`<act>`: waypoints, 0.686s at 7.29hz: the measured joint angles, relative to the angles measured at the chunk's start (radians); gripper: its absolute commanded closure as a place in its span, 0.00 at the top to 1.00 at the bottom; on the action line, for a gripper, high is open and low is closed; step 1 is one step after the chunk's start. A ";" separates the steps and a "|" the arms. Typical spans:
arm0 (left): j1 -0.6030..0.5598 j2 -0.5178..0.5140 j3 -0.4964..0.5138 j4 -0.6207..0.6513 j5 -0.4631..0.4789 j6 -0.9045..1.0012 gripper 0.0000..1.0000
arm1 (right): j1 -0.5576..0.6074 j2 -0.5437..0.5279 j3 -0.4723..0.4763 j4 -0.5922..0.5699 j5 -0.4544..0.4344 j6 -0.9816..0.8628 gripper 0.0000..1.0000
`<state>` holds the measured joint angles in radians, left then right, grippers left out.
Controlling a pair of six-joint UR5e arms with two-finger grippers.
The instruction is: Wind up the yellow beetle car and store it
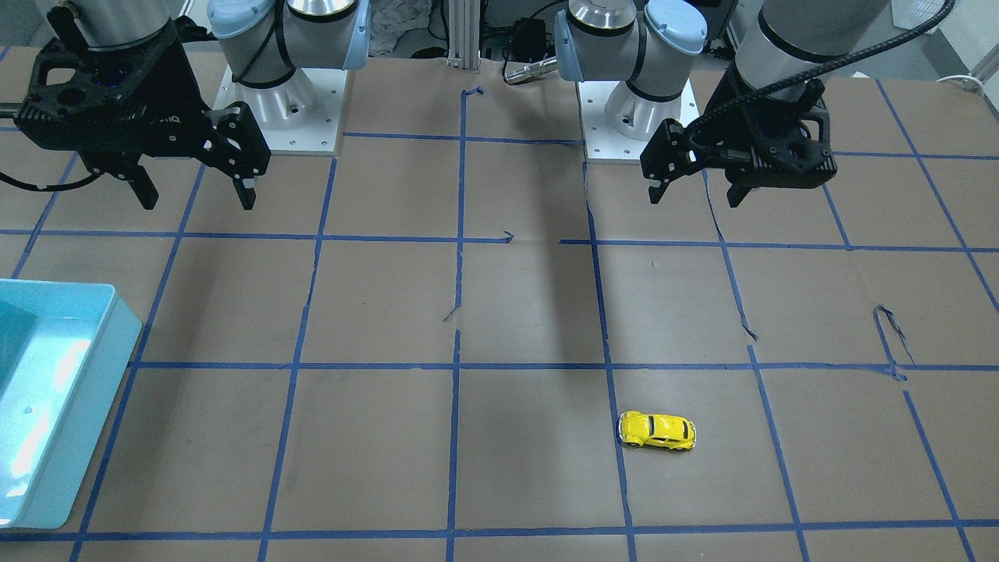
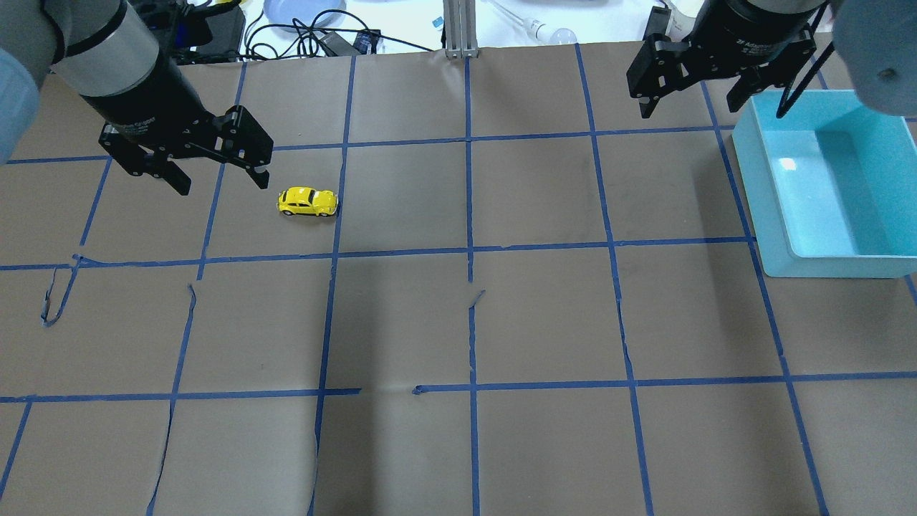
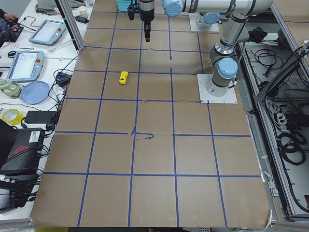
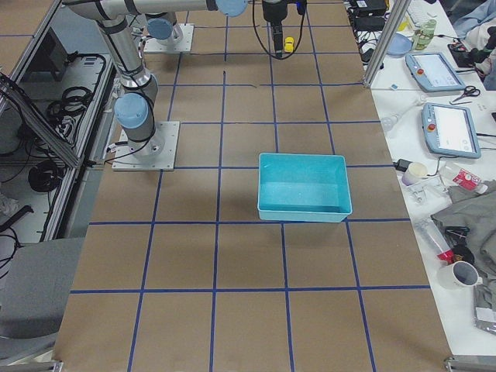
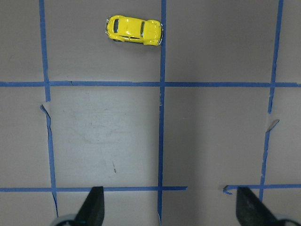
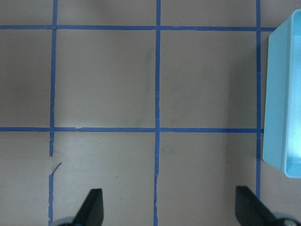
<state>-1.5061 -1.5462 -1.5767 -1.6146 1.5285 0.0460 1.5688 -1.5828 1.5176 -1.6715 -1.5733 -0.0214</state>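
Front-facing view: the car (image 1: 657, 430) sits on its wheels on the counter (image 1: 515, 312), just beside a tape line and well apart from both arms. The left hand (image 1: 695, 195) hangs above the counter with its fingers spread and nothing between them. The right hand (image 1: 199, 199) hangs the same way, released and empty, near the bin (image 1: 78, 421). The step looks like the left arm's reach for the car.

Overhead view: the car lies near the left hand, a little to its inner side, and the bin is far across on the right arm's side. The left arm should do the pick.

Side views: these show the car small on the far half of the counter and add nothing on the hands.

Left wrist view: the camera looks straight down. The car is ahead of the fingertips (image 5: 94, 207), with its length running along the line the fingers close on. Turning the wrist a quarter turn before descending would probably help, so the pads close on the flanks. A low grip leaves the wheels free to drag backward on the counter for winding. The glossy body may slip, so centre it first.

Right wrist view: the fingers are wide apart over bare counter, with the bin wall at the edge.
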 measured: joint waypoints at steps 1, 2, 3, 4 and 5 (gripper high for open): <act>0.000 0.000 -0.001 0.003 0.005 0.000 1.00 | 0.001 -0.001 -0.001 0.000 0.000 -0.002 1.00; 0.000 -0.001 -0.001 0.005 0.007 0.000 1.00 | 0.001 -0.001 -0.005 -0.005 -0.003 -0.010 1.00; 0.001 -0.001 -0.001 0.005 0.008 0.000 1.00 | 0.001 -0.001 -0.008 -0.007 -0.007 -0.029 1.00; 0.002 -0.004 -0.002 0.007 0.007 0.000 1.00 | 0.003 0.001 -0.006 -0.005 -0.008 -0.057 1.00; 0.009 -0.012 -0.002 0.015 0.005 -0.018 1.00 | 0.005 0.007 0.000 -0.003 -0.008 -0.074 1.00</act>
<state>-1.4975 -1.5583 -1.5789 -1.5994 1.5332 0.0281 1.5734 -1.5755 1.5175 -1.6747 -1.5818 -0.0954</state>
